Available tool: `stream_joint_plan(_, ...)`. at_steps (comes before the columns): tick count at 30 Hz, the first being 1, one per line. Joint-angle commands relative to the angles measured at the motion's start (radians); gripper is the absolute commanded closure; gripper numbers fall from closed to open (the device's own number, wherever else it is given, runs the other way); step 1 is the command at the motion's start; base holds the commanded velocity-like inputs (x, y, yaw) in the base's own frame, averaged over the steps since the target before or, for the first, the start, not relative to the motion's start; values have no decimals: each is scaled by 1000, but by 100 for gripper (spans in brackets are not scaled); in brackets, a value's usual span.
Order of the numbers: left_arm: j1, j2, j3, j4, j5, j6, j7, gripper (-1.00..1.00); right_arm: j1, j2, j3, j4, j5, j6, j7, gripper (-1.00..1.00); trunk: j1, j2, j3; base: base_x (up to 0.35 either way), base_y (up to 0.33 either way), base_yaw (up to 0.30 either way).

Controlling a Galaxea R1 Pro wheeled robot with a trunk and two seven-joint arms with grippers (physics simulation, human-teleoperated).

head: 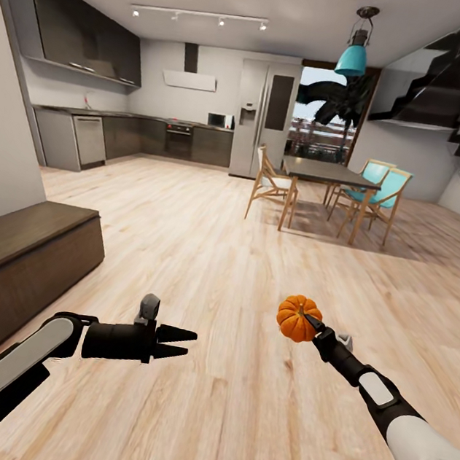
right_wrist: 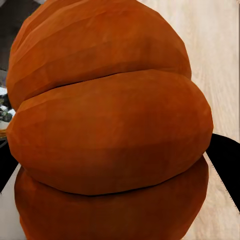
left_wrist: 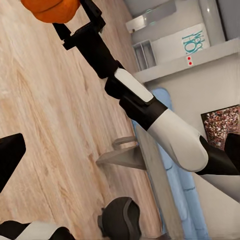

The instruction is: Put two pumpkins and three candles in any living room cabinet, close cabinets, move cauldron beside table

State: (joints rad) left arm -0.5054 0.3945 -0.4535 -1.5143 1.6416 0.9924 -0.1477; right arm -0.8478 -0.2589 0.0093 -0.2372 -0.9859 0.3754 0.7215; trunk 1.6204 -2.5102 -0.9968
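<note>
Wide light wood floor (head: 204, 256) underfoot, kitchen and dining table (head: 327, 174) far ahead. Long dark-brown cabinet (head: 19, 257) low along the left wall, fronts shut. Left gripper (head: 182, 345) hovering over bare floor, fingers slightly apart, empty. Right gripper (head: 312, 323) raised above the floor, clamped on an orange pumpkin (head: 296, 318), well apart from the cabinet.

Orange ribbed pumpkin (head: 298, 318), dark-brown cabinet (head: 19, 257), pale wood-plank floor (head: 240, 261), turquoise chairs (head: 383, 190), turquoise pendant lamp (head: 353, 57)
</note>
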Motion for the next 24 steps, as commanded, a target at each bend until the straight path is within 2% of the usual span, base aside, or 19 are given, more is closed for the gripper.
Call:
stream_joint_plan(1,-1,1,-1,0,-9,0,-10,-100,-1,0,0,1,-8,8,-2,100,-1,0,4,0,0,-230)
stream_joint_plan(10,-1,1,-1,0,-9,0,-10,-100,-1,0,0,0,-8,8,-1,100,-5,2,46,0,0,-231)
stream_joint_plan(24,-1,1,-2,0,-9,0,-10,-100,-1,0,0,-1,-8,8,-1,100,-11,5,103,0,0,-42)
